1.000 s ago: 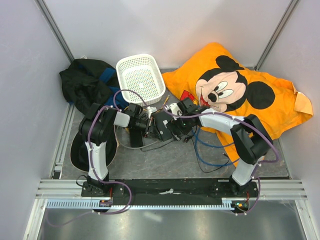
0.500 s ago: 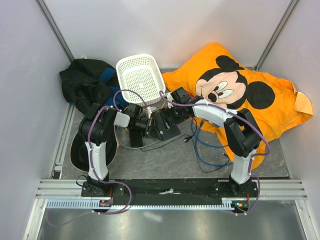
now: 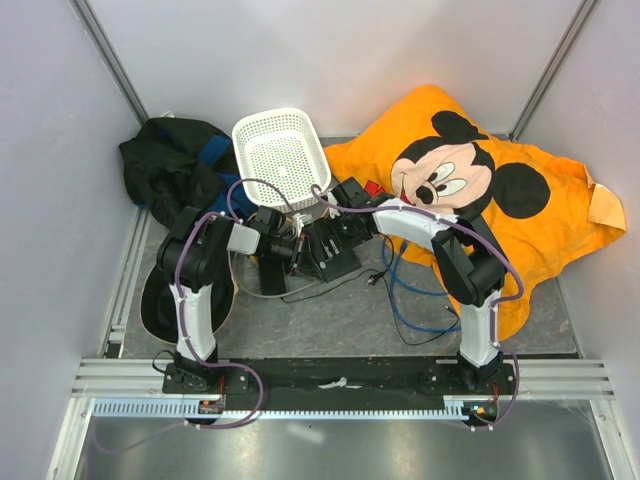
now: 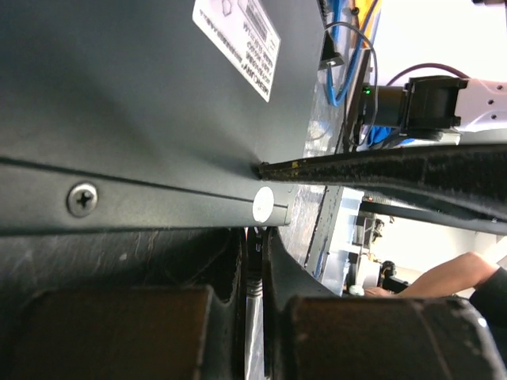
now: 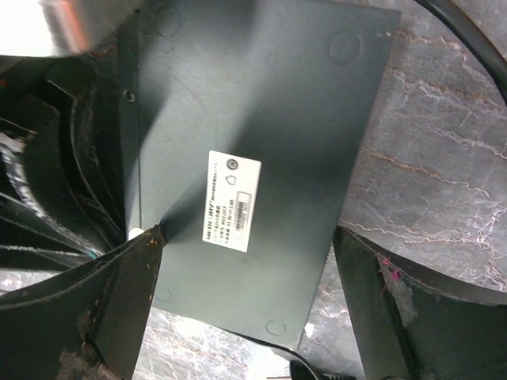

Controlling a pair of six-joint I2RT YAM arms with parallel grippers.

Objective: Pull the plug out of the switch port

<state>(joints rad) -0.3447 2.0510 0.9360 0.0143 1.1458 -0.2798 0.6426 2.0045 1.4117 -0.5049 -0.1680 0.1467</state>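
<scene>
You have one black box point(image 5: 293, 119), one white label point(image 5: 234, 199) mid-frame; right gripper point(image 5: 249, 241) gapes astride it, left gripper point(image 4: 252, 317) pinched closed.

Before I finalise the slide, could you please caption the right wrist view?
Open right gripper framing the flat black switch box, white label facing up, on the grey table.

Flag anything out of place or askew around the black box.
The black box lies askew to the table edge and apparently underside up: its label and round foot pads face the camera. A blue cable sprawls loose beside it.
</scene>
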